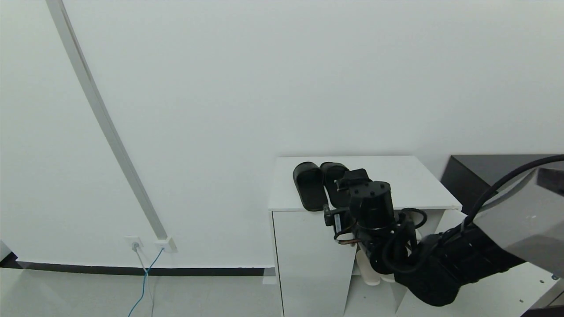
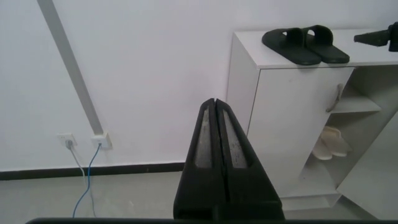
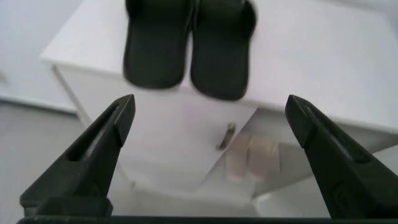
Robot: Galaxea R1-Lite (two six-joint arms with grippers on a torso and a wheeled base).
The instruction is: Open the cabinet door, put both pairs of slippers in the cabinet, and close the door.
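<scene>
Right tool (image 3: 210,102), spread wide for what we judge a pickup, faces the black slippers (image 3: 189,43) atop the open cabinet (image 1: 308,255) (white pair (image 2: 331,143) already shelved inside).

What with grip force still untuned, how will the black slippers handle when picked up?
Probably light and slightly bendy: the black slippers look like moulded one-piece slides. Their ends overhang the cabinet top, so a push may tip them off.
</scene>
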